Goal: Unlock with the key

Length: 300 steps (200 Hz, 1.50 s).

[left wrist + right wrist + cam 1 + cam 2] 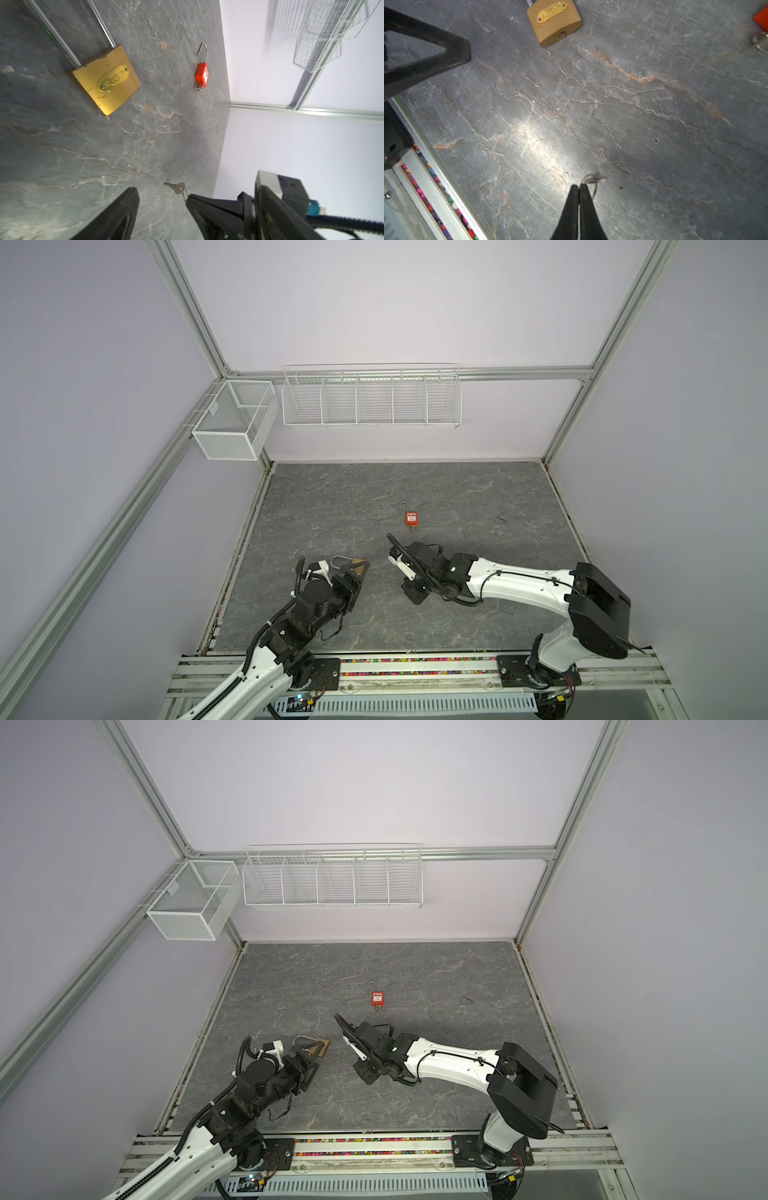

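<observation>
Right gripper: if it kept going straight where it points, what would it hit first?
Probably the bare tabletop, its held key touching first; the brass padlock lies farther on. Depth is unclear.

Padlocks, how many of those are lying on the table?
2. A brass padlock lies on the table toward the front, left of centre; a red padlock lies farther back, near the middle. None looks hidden.

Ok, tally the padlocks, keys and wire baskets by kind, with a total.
Padlocks: 2, brass padlock and red padlock
Keys: 2, loose key at the right gripper, second key in the red padlock
Wire baskets: 2, mesh basket and divided basket
Total: 6
</observation>
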Available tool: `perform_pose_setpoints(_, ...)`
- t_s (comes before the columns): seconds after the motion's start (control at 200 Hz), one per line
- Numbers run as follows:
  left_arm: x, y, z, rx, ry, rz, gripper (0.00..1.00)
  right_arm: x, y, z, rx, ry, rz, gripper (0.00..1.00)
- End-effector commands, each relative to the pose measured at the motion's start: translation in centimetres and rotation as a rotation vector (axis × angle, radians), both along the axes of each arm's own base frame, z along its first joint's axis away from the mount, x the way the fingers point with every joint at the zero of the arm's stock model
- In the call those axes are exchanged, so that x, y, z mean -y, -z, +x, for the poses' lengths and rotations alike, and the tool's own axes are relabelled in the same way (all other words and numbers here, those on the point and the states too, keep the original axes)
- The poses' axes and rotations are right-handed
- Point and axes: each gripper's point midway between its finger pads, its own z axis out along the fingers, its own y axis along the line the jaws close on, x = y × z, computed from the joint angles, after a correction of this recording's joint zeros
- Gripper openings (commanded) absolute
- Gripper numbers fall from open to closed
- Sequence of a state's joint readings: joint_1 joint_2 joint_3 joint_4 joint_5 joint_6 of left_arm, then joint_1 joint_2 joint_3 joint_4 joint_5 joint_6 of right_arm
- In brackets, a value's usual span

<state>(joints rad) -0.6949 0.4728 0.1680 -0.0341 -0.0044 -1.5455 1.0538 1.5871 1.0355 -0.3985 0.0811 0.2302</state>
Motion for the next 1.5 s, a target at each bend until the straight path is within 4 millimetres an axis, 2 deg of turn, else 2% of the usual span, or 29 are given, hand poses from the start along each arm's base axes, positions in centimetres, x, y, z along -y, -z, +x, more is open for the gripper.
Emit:
perform_pose_setpoints(0.0,1.0,-2.7,1.1,-0.032,-0.058,-0.245,0.85,0.3,-2.4,0.9,0.030,0.004,0.025,0.07)
perform_pose_setpoints(0.155,3.7,-3.0,1.8,-0.123,0.002,-0.341,0.78,0.3,-4.3,2.5,0.077,0.035,0.058,0.07)
perform_pose_setpoints(0.17,3.9,-2.5,2.0,-0.136,0.006,-0.335,0.77,0.2,-4.5,2.6,0.082,0.035,0.061,0.07)
perform_pose_setpoints(0.225,4.5,-2.4,2.4,-0.137,0.017,-0.348,0.77,0.2,-5.1,3.1,0.096,0.040,0.073,0.06)
perform_pose_setpoints(0.3,5.1,-2.6,2.7,-0.130,0.029,-0.369,0.71,0.2,-6.0,3.6,0.116,0.042,0.088,0.07)
perform_pose_setpoints(0.31,5.4,-3.8,3.1,-0.110,0.034,-0.385,0.71,0.2,-6.1,3.7,0.119,0.045,0.091,0.07)
perform_pose_setpoints(0.325,5.6,-4.2,3.2,-0.104,0.039,-0.388,0.70,0.2,-6.4,3.8,0.124,0.046,0.096,0.06)
perform_pose_setpoints(0.51,6.8,-5.9,4.3,-0.081,0.032,-0.435,0.65,-0.2,-8.5,4.8,0.156,0.037,0.139,0.07)
perform_pose_setpoints(0.76,10.0,-6.5,5.0,-0.100,0.094,-0.473,0.61,-0.7,-10.4,5.7,0.196,0.028,0.167,0.07)
perform_pose_setpoints(0.87,10.5,-5.8,4.8,-0.121,0.088,-0.463,0.60,-0.4,-11.1,6.0,0.216,0.031,0.173,0.07)
perform_pose_setpoints(1.15,11.3,-5.7,4.7,-0.128,0.101,-0.436,0.60,0.0,-12.2,6.0,0.239,0.027,0.191,0.07)
perform_pose_setpoints(1.495,13.0,-5.5,5.5,-0.117,0.092,-0.465,0.60,-0.2,-13.1,5.7,0.239,0.012,0.225,0.07)
